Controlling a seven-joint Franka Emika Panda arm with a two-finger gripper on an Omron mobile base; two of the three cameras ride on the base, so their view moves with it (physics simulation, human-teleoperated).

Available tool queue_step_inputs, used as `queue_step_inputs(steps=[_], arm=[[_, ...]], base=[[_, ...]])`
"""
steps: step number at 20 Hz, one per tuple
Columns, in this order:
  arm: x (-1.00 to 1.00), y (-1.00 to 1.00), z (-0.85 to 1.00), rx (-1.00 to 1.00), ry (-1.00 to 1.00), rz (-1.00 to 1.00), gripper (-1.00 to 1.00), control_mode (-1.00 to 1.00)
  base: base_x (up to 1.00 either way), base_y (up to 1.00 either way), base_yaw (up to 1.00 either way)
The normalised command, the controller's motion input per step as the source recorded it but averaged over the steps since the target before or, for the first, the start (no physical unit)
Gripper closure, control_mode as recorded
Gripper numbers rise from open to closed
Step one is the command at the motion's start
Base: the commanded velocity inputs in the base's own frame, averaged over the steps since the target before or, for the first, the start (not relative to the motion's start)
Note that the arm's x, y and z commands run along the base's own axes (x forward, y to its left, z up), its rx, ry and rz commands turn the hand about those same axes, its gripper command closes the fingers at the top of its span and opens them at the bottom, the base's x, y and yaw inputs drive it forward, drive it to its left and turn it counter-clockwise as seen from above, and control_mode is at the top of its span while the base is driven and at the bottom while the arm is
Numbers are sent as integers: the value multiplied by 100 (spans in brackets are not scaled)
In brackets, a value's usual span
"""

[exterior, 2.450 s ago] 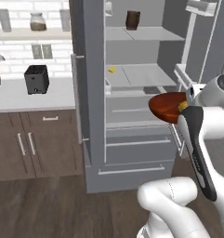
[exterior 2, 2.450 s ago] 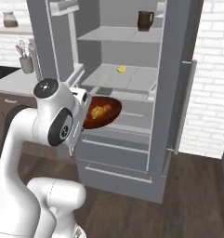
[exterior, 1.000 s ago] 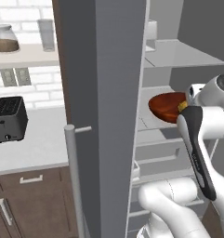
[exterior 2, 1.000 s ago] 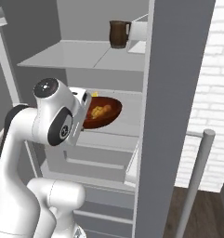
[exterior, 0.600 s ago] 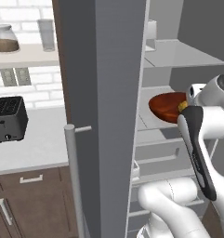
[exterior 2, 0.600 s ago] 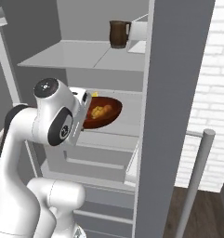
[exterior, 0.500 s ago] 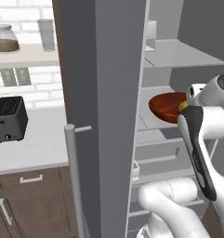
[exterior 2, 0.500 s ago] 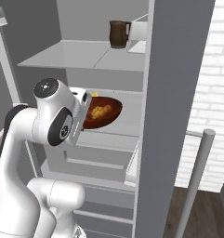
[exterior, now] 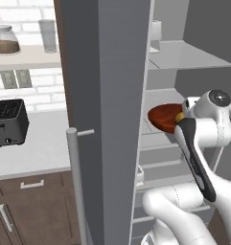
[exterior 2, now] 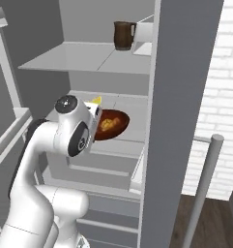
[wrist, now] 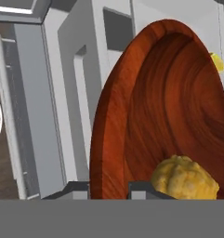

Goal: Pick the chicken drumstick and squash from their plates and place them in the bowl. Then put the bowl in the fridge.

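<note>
Our gripper (wrist: 108,188) is pinched tight on the rim of the bowl (wrist: 146,111), one finger tip outside the wall and the other just inside, so we carry the whole dish from a single spot on its edge. In the hand view the squash (wrist: 185,179) sits in the bowl's hollow right beside our inner finger; we cannot make out the chicken drumstick for certain. From the base views the bowl (exterior 2: 110,125) hangs at the level of the middle shelf of the open fridge (exterior 2: 178,97), at the front of the compartment, with yellow-orange food showing inside. We judge the bowl to be rigid and glossy, hence slippery, and a rim grip lets it want to pivot around our fingers under its own weight and its load. The squash looks lumpy and free to roll, so any tilt could shift it. We would keep the bowl level and set its base flat on the shelf (exterior: 157,127) before loosening.
</note>
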Motion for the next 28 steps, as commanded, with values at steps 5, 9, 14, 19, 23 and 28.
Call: queue_step_inputs(steps=[5,9,14,19,23,28], arm=[[92,-9,-23,3,0,0,100,-100],[88,-1,-18,2,0,0,100,-100],[81,0,-17,3,2,0,100,-100],[53,0,-11,3,11,0,100,-100],[39,0,-18,1,8,0,100,-100],[40,0,-29,0,0,0,100,-100]], base=[[0,0,0],[0,0,0],[0,0,0],[0,0,0],[0,0,0],[0,0,0]])
